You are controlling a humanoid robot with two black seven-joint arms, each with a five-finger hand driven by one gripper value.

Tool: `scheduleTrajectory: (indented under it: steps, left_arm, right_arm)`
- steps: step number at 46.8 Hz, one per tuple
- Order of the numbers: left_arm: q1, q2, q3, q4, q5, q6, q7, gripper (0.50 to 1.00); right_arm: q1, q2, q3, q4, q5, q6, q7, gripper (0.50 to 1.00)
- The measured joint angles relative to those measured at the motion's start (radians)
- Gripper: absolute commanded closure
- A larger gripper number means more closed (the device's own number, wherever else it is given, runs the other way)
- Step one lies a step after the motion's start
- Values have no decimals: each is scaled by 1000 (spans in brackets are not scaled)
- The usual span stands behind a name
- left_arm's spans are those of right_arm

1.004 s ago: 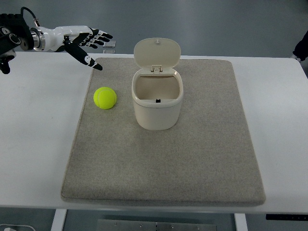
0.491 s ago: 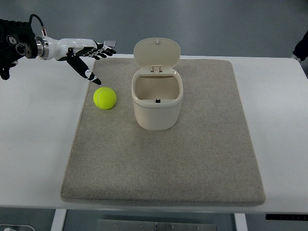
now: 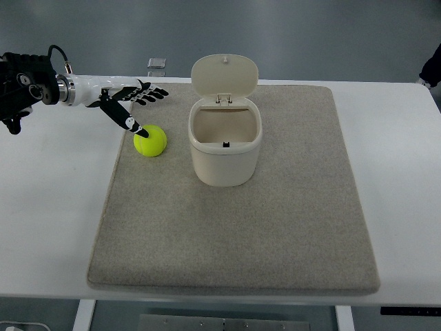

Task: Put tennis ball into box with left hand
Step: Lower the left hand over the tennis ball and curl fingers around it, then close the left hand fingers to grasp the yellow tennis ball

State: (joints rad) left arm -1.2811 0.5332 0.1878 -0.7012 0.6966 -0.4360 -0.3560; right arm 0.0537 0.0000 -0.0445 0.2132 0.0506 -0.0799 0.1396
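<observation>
Left hand (image 3: 131, 102) over the mat's far-left part, fingers (image 3: 153, 92) spread, holding nothing; thumb tip at the upper left of the tennis ball (image 3: 150, 141), contact unclear. Ball on the mat (image 3: 275, 234), just left of the open box (image 3: 225, 148), lid raised. Advised: lower over the ball's top, centre the palm, close evenly to avoid rolling. Palm underside hidden. Right hand out of view.

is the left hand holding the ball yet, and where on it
No. The left hand is open, fingers spread; only its thumb tip shows over the top left of the ball, no grasp.
</observation>
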Motion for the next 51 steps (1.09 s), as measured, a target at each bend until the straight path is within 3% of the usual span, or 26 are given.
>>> scheduleTrajectory:
  steps: [36, 51]
  left_arm:
    - [21, -8, -5, -76, 21, 4, 6, 523]
    - [19, 1, -2, -85, 148, 25, 2, 525]
  right_arm:
    - [0, 0, 0, 0, 0, 0, 0, 562]
    - [0, 0, 0, 0, 0, 0, 0, 562]
